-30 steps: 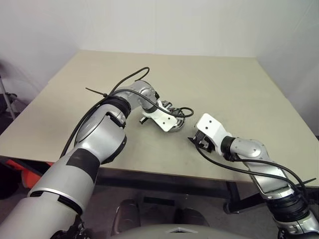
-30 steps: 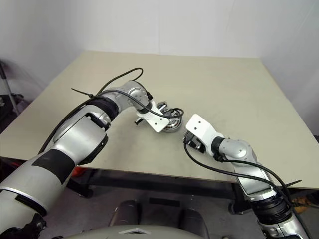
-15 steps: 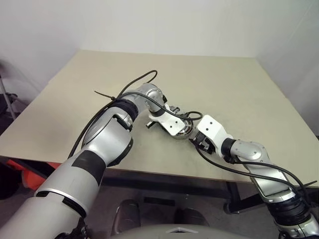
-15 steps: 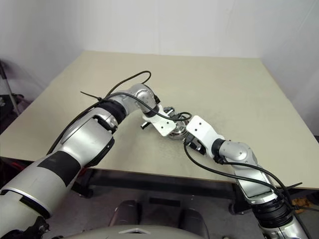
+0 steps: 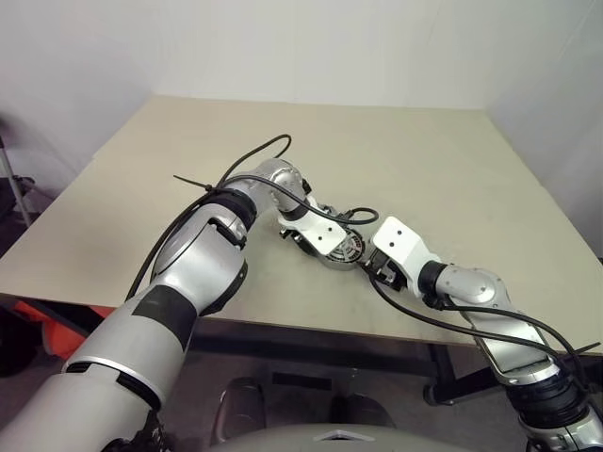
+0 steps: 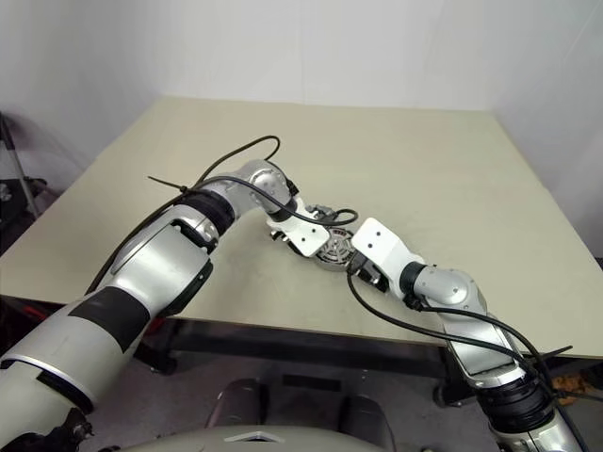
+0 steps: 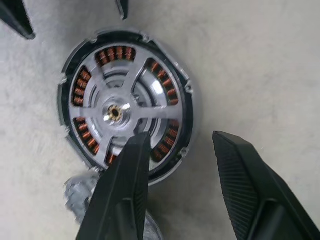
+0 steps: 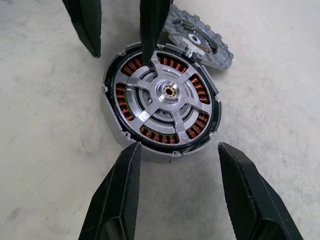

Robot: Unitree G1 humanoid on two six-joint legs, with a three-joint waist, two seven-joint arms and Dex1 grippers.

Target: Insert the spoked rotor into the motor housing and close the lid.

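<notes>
At table centre, spoked rotor (image 8: 165,97) seated in motor housing (image 8: 111,112); left gripper (image 7: 182,150) parted, empty (right gripper (image 8: 182,160) likewise): fetch lid (image 8: 200,37) at eleven o'clock, lower flat.

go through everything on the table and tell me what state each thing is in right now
Spoked rotor: seated flat inside the housing.
Motor housing: on the table, uncovered, copper windings showing between the spokes.
Lid: off, beside the housing, tilted, one edge on the housing's rim.
Left gripper: open, over the housing's edge.
Right gripper: open, holding nothing.
</notes>
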